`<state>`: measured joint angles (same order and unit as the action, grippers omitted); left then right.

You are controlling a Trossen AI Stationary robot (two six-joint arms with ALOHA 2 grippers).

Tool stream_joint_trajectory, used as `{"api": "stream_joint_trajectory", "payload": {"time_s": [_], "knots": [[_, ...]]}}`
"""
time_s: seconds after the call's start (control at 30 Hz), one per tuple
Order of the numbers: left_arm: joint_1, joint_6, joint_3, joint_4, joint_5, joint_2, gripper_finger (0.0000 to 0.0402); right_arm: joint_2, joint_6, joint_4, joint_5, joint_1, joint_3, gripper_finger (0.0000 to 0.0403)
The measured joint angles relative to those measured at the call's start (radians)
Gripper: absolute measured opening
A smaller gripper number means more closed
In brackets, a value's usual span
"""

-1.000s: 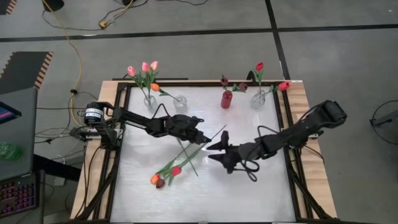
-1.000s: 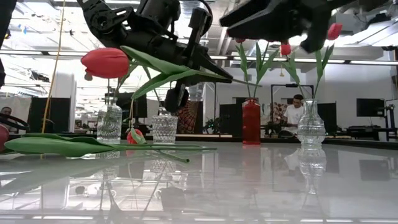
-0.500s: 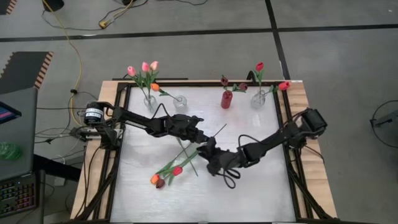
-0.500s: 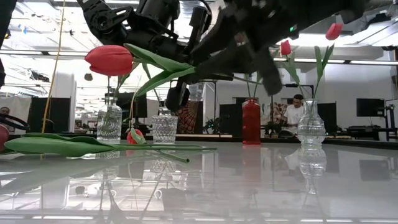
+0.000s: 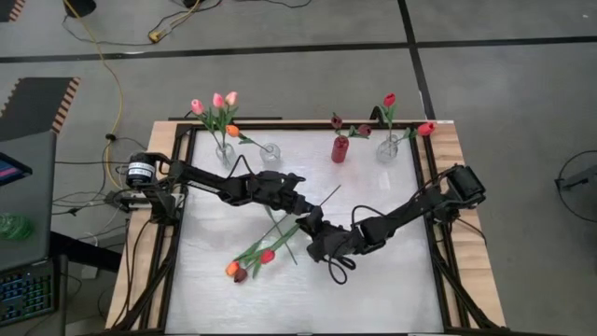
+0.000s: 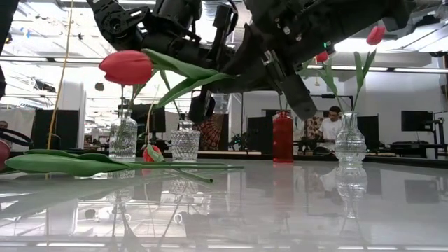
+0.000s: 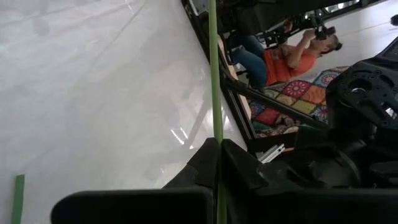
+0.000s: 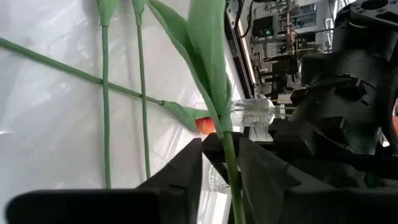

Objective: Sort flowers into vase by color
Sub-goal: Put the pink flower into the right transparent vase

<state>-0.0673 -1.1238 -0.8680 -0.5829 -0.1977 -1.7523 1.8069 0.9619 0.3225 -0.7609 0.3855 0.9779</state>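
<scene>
Mid-handover: my left hand pinches a red tulip's stem above the counter; my right hand straddles it, not yet clamped. Next: clamp, left lets go.

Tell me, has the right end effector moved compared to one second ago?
Yes. The right end effector moved left, away from the clear vase, reaching the stem the left end effector holds.

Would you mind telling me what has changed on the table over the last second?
The right tool swung in from mid-table toward the left tool and has been closing around the stem of the red tulip that the left tool holds raised; its fingers now flank that stem. The left tool stayed shut on the stem. The loose flowers on the table and the vases at the back did not move.
</scene>
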Motion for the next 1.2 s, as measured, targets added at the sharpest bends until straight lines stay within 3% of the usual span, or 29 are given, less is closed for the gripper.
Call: {"api": "stream_joint_trajectory", "payload": {"time_s": [0.33, 0.73, 0.87, 1.2], "knots": [[0.000, 0.013, 0.000, -0.011, -0.001, 0.000, 0.0029, 0.000, -0.001, 0.004, 0.000, 0.000, 0.000, 0.0028], [0.000, 0.251, 0.000, -0.045, 0.076, 0.000, 0.0125, -0.027, -0.115, 0.000, -0.001, 0.036, -0.001, 0.0032], [0.000, 0.358, 0.000, -0.086, 0.111, 0.000, 0.0134, -0.071, -0.183, -0.084, -0.005, 0.053, -0.001, 0.0028], [-0.018, 0.490, 0.000, -0.128, 0.125, 0.007, 0.0135, -0.245, -0.531, -0.439, -0.005, 0.059, -0.001, 0.0028]]}}
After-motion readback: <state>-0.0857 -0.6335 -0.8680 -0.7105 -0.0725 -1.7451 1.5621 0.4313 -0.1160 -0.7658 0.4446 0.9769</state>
